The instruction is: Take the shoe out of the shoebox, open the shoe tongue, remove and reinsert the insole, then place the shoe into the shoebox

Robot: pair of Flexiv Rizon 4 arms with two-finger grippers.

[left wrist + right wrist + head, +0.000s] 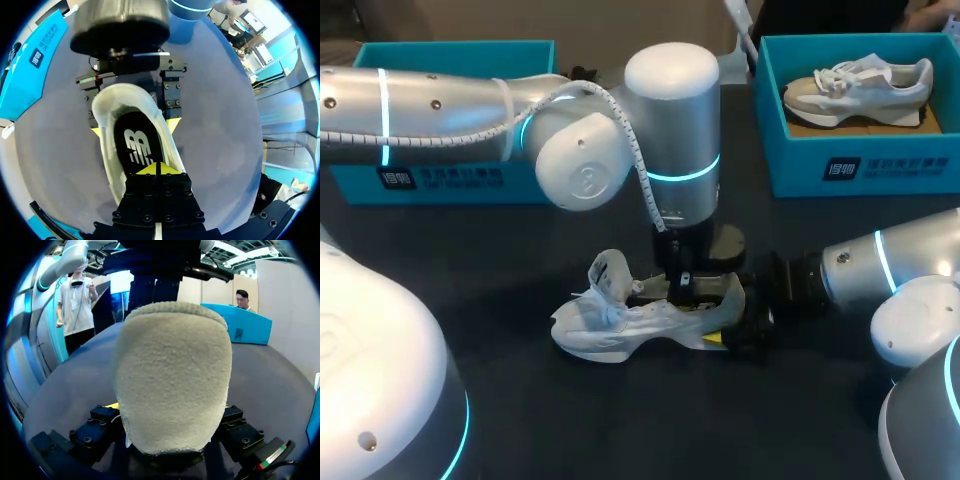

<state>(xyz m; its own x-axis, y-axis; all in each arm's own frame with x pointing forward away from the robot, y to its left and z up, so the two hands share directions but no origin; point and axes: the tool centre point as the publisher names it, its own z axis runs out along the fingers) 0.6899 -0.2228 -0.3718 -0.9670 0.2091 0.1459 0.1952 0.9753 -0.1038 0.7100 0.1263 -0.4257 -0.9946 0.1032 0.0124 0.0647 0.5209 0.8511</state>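
Note:
A white shoe [610,325] lies on the dark table, toe to the left, its tongue [608,272] pulled up. My left arm reaches over from the left and its gripper [682,295] points straight down into the shoe's opening. In the left wrist view that gripper [156,169] is shut, tips together just above the black insole [132,140], which lies flat inside the shoe [102,115]. My right gripper [725,325] comes in low from the right, its fingers against both sides of the heel [172,375]. Its yellow fingertips [172,125] flank the shoe.
A teal shoebox [800,150] at the back right holds a second shoe [860,85]. Another teal box [440,180] stands at the back left, partly behind my left arm. Bare dark table lies in front of the shoe.

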